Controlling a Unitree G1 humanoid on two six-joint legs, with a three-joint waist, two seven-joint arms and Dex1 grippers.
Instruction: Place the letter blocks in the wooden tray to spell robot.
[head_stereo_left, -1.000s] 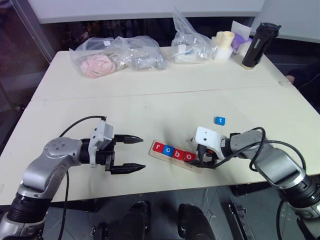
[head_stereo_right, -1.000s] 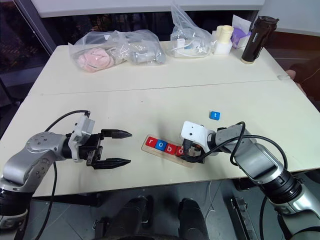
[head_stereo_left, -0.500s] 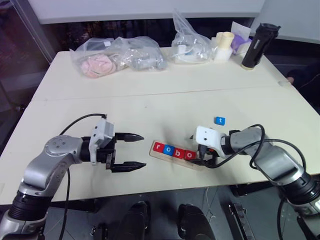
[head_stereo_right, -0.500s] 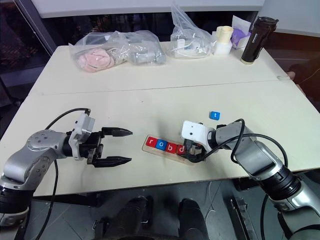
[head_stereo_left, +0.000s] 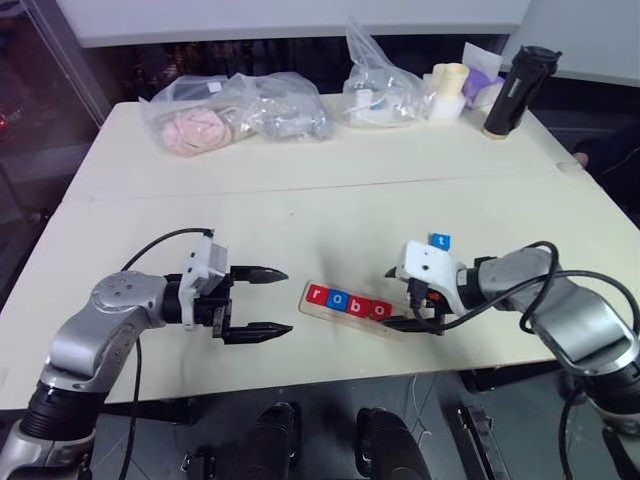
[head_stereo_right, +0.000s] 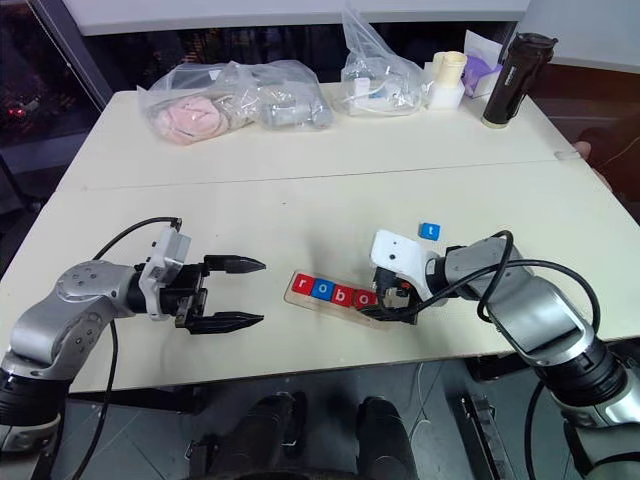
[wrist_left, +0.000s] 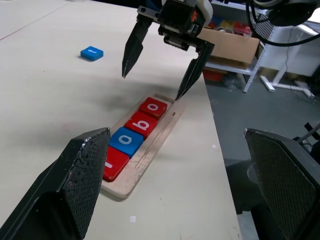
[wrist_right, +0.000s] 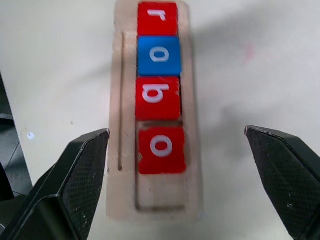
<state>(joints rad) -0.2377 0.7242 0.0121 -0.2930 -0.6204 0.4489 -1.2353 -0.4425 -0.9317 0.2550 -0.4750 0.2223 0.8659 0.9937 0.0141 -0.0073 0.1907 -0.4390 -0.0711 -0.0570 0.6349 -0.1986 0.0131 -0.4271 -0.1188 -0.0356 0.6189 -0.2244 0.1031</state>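
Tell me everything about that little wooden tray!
The wooden tray is a long, narrow, pale wood holder lying flat on the table. Its shallow slot holds four letter blocks in a row: red r, blue o, red b, red o. The last space is empty. The open right gripper hovers above that end, not touching.

The right end effector (wrist_left: 159, 62) has lifted off the wooden tray (wrist_right: 194, 150), fingers spread.

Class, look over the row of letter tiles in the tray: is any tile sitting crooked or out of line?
Yes. The fourth tile, the red square o, sits slightly tilted with a gap behind the red b in the long light-wood tray.
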